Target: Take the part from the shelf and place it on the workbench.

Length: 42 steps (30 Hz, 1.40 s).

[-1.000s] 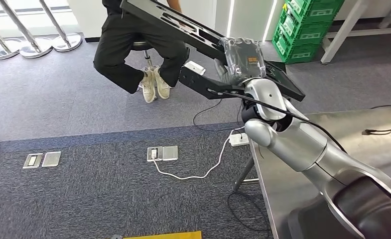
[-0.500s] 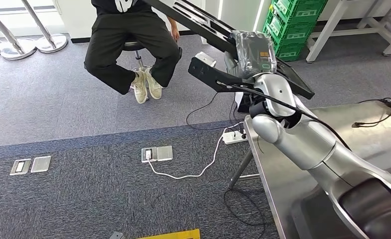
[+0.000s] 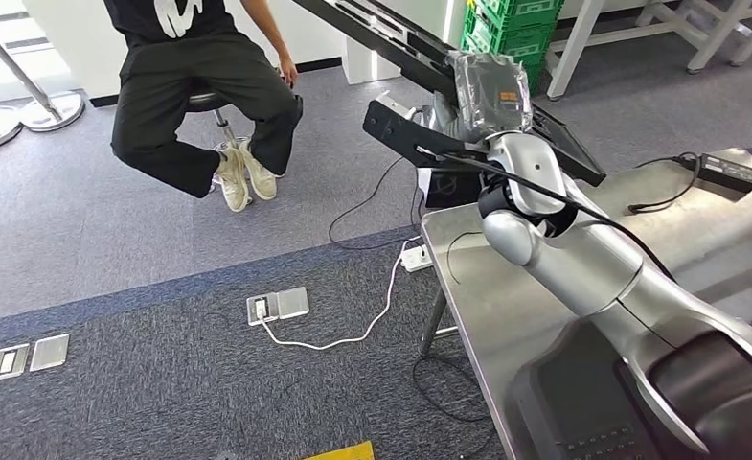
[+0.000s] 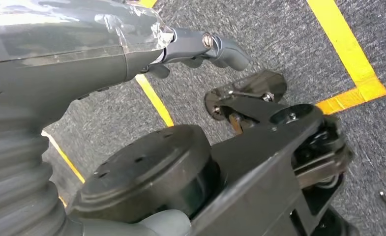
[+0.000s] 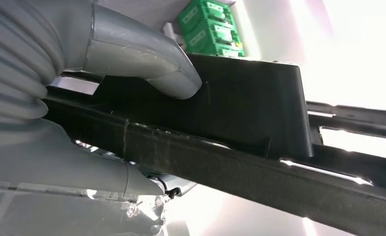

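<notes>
- The grey steel table (image 3: 726,249) lies just beneath the raised right arm.
- The right robot hand (image 3: 487,96) grips the long black flat plastic part (image 3: 391,38) overhead, its long axis slanting away beyond the table's edge.
- The left robot hand (image 4: 200,46) hangs over the floor; I cannot tell its state.

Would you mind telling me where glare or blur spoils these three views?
Right wrist view: background blown out white behind the black part; thumb sharp. Left wrist view: carpet slightly streaked, yellow floor tape clear. Head view: evenly lit, soft sheen on the steel workbench.

power brick (image 3: 728,171) on workbench (image 3: 506,297) corner
</notes>
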Motion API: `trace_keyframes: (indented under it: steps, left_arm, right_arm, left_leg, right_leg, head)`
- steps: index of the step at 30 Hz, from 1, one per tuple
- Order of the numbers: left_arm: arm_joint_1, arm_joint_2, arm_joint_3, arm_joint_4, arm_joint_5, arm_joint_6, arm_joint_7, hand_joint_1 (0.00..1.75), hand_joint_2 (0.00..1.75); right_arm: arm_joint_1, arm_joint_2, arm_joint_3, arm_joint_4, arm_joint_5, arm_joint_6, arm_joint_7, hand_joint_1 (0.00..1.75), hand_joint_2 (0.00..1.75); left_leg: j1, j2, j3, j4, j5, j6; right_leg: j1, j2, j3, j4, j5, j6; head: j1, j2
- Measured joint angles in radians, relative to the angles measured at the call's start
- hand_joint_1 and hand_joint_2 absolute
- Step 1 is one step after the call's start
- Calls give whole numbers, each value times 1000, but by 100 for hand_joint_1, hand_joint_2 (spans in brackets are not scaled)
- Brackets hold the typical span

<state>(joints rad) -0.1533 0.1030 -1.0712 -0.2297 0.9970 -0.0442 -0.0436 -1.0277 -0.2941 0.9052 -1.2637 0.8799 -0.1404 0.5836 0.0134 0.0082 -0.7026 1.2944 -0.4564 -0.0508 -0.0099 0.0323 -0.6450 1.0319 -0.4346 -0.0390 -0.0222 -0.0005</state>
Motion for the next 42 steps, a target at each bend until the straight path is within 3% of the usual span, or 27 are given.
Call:
trace_keyframes:
  steps: [2,4,5,7,9,12,14,15,18,20,22,24,26,28,29,30,32,34,36,38,39,40,42]
  left_arm:
    - [1,0,0,0,0,1,0,0,175]
    - [1,1,0,0,0,1,0,0,175]
    - [1,1,0,0,0,1,0,0,175]
    - [1,0,0,1,0,1,0,0,175]
    - [0,0,0,1,1,0,-1,0,175]
    - [0,0,0,1,1,1,-3,0,175]
    - [0,0,0,1,0,2,-4,0,175]
    - [0,0,0,1,0,2,-4,0,175]
    - [-3,0,0,1,0,2,-4,0,175]
    - [-4,0,0,1,0,2,-4,0,175]
    - [-4,0,0,1,0,3,-4,0,175]
    - [-5,0,0,1,0,2,-4,0,175]
    - [-4,0,0,1,0,2,-4,0,175]
    - [-3,0,0,1,0,2,-4,0,175]
    - [-3,0,0,1,0,2,-4,0,175]
    - [-3,1,0,1,0,2,-4,0,175]
    - [-3,1,0,1,0,2,-4,0,175]
    - [-3,1,0,1,0,2,-4,0,175]
    - [-3,1,0,1,1,2,-3,0,175]
    - [-4,1,0,1,3,2,-2,0,175]
    - [-5,1,0,1,5,2,-2,0,175]
    - [-5,1,0,1,6,2,-2,0,175]
    - [-4,1,0,1,7,1,-3,0,175]
  right_arm:
    - [0,0,0,2,0,-1,0,175,175]
    - [-2,0,0,3,1,-3,1,175,175]
    - [-2,0,0,4,1,-4,1,175,175]
    - [-3,0,0,5,1,-5,3,175,175]
    - [-6,-3,-1,6,2,-5,5,175,175]
    - [-12,-5,-2,8,4,-5,9,175,175]
    - [-12,-5,-1,13,6,-4,15,175,175]
    - [-13,-5,-1,16,7,-4,18,175,175]
    - [-22,-5,-2,23,10,-4,24,175,175]
    - [-28,-5,-2,27,12,-4,24,175,175]
    - [-30,-6,-2,31,12,-4,25,175,175]
    - [-31,-7,-2,35,12,-4,26,175,175]
    - [-32,-6,-1,37,13,-4,27,175,175]
    - [-32,-5,-1,41,13,-4,27,175,175]
    - [-31,-5,-1,44,13,-4,27,175,175]
    - [-31,-5,-1,46,13,-4,27,175,175]
    - [-30,-4,0,49,13,-4,27,175,175]
    - [-32,-4,-1,50,13,-4,27,175,175]
    - [-34,-2,-1,53,13,-4,27,175,175]
    - [-35,-2,-1,57,12,-3,28,175,175]
    - [-37,-2,-1,59,12,-3,29,175,175]
    - [-39,-3,-1,60,12,-3,29,175,175]
    - [-43,-3,-1,63,12,-3,30,175,175]
  left_leg:
    - [0,-18,56,-128,74,9]
    - [0,-42,97,-232,114,17]
    - [-1,-48,102,-250,116,20]
    - [-2,-37,103,-261,119,29]
    - [2,-24,107,-274,127,42]
    - [1,-5,108,-281,133,52]
    - [0,6,107,-278,132,53]
    - [-1,12,107,-276,130,52]
    - [-4,27,107,-268,123,44]
    - [-9,34,106,-264,119,36]
    - [-11,42,107,-265,118,27]
    - [-8,35,103,-244,99,16]
    - [-4,14,69,-155,43,8]
    - [-1,3,11,-30,-11,2]
    - [0,2,-6,6,-17,0]
    - [1,1,-8,7,-4,-1]
    - [6,-6,36,-93,63,-2]
    - [10,-31,83,-208,110,2]
    - [8,-45,94,-246,115,9]
    - [8,-34,95,-254,119,22]
    - [9,-29,96,-258,123,29]
    - [10,-23,97,-262,126,36]
    - [8,-12,97,-265,129,44]
  right_leg:
    - [0,13,3,0,0,1]
    - [0,25,-2,4,1,7]
    - [-1,31,-6,4,4,12]
    - [-4,39,-10,1,9,26]
    - [-3,22,-21,22,-9,37]
    - [-5,-17,-96,189,-93,51]
    - [-8,-23,-133,272,-113,57]
    - [-8,-24,-124,256,-96,57]
    - [-2,-52,-28,66,-14,48]
    - [5,-65,0,4,-4,36]
    - [7,-53,-1,1,-3,24]
    - [3,-44,2,-8,3,12]
    - [0,-35,5,-14,7,2]
    - [0,-23,4,-13,7,-1]
    - [0,-16,4,-12,7,-1]
    - [0,-9,4,-11,7,-1]
    - [-2,5,4,-6,5,1]
    - [-1,19,-2,2,4,10]
    - [-1,31,-10,5,7,22]
    - [-5,36,-14,3,10,35]
    - [-6,27,-19,14,1,41]
    - [-6,13,-31,41,-17,45]
    - [-6,-14,-79,151,-75,51]
  head:
    - [-9,0]
    - [-14,0]
    - [-14,0]
    - [-13,0]
    - [-6,0]
    - [15,0]
    - [24,0]
    - [29,0]
    - [45,0]
    - [47,0]
    - [41,0]
    - [36,0]
    - [26,0]
    - [14,0]
    - [10,0]
    - [7,0]
    - [0,0]
    - [-8,0]
    - [-8,0]
    - [-4,0]
    - [0,0]
    - [5,0]
    - [20,0]
